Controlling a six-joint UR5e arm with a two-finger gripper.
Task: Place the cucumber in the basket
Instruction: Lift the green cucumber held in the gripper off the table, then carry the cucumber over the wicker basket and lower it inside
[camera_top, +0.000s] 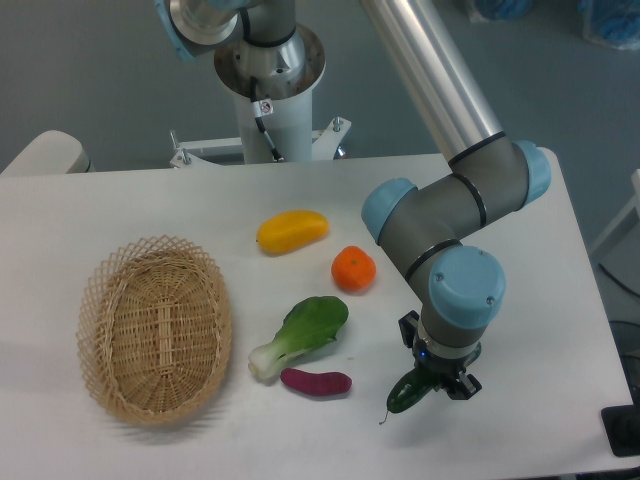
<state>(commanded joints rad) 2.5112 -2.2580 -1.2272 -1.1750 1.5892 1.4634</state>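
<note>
My claw (432, 384) is pinched on the cucumber (409, 392) at the table's near-right, by the purple veg (316, 381), so grab looks done, but carry + drop remain w/ the basket (155, 328) sitting well apart on the left, nothing in it.

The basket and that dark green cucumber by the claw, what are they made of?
The large oval light tan woven basket looks like wicker: matte strands, open scalloped rim. The small dark green glossy cucumber looks smooth and shiny, maybe plastic, though real cannot be ruled out. The claw seems to be dark metal or plastic.
</note>
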